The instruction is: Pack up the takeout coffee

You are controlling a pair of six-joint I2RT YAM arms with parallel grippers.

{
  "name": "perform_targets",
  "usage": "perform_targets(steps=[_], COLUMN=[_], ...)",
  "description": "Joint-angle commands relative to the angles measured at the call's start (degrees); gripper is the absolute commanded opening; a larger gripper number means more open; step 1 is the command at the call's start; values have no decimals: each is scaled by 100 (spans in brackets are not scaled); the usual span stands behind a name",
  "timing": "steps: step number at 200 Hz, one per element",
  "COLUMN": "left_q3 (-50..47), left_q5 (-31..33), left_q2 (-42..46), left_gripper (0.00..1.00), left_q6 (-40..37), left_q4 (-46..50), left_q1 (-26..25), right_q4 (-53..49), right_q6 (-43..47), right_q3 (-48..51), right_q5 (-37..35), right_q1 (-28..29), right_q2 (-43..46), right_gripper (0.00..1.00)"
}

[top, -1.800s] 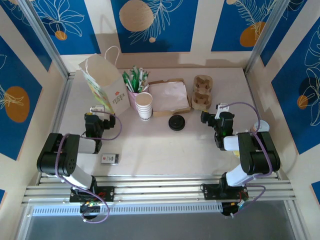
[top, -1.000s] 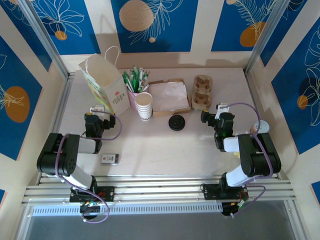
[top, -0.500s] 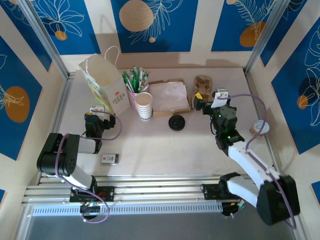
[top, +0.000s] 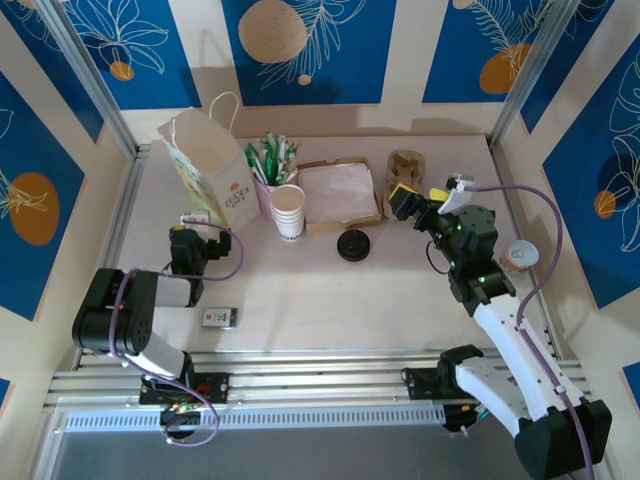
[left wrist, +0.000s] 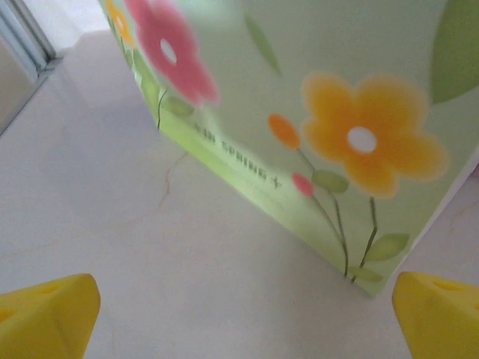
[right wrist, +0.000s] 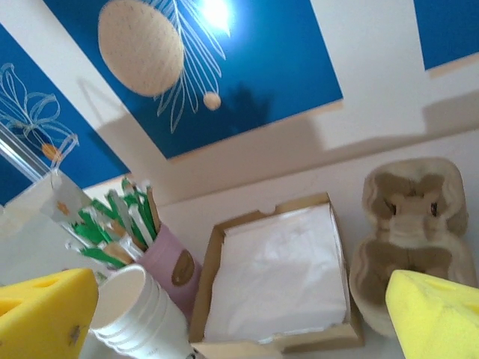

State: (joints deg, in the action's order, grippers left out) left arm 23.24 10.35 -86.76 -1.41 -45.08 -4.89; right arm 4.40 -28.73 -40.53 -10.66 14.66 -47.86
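Takeout coffee (top: pixel 352 245) stood eight o'clock of released right end effector (top: pixel 407 203); left end effector (left wrist: pixel 239 310) likewise released. Hazard: off-centre pinch could topple cup.

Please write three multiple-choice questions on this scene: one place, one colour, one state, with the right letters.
1. The takeout coffee is: A) in a gripper B) on the table, near side of the napkin box C) tipped over
2. The cup of sticks is: A) blue B) black C) pink
3. The right gripper is: A) open, empty B) shut on a lid C) shut on a napkin

1 B: black lid on bare table before the box. 2 C: pink wall, right wrist view. 3 A: yellow fingers wide apart, nothing between.
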Motion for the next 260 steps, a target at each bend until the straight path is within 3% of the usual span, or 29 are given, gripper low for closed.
perform_targets(steps=[1,15,31,64,98,129,171,222,260], left_q3=[927,1238,1495,2144,2023,2797,3948,4637,5182], left_q5=[165,-17,151,718,-605,-636,439,920,991], left_q2=[688,1131,1637,2606,3276,2961,2137,1115,324], left_gripper=[100,100,100,100,100,100,100,93,91], left_q6=[35,-36,392,2491,2910,3103,3217,3671,3844], left_q4=[1724,2308,2735,4750,4642,5989,7655,8250,8419], left_q1=[23,24,21,31,10,-292,-1389,-2360,-2716], right_q4=[-587,-552,-605,-867,-1086,-1342,-1608,-1865,-2160], right_q6=[182,201,210,298,349,428,755,1213,1547], right_q3=[-269,-233,-269,-389,-537,-705,-930,-1033,-1209], right_q5=[-89,-150,-128,-220,-204,-168,-371,-834,-1364], right_q1=[201,255,263,284,335,462,939,1562,2138], right_q2=[0,-60,-148,-168,-239,-398,-699,-808,-848], right_gripper=[99,99,99,99,99,100,99,98,98])
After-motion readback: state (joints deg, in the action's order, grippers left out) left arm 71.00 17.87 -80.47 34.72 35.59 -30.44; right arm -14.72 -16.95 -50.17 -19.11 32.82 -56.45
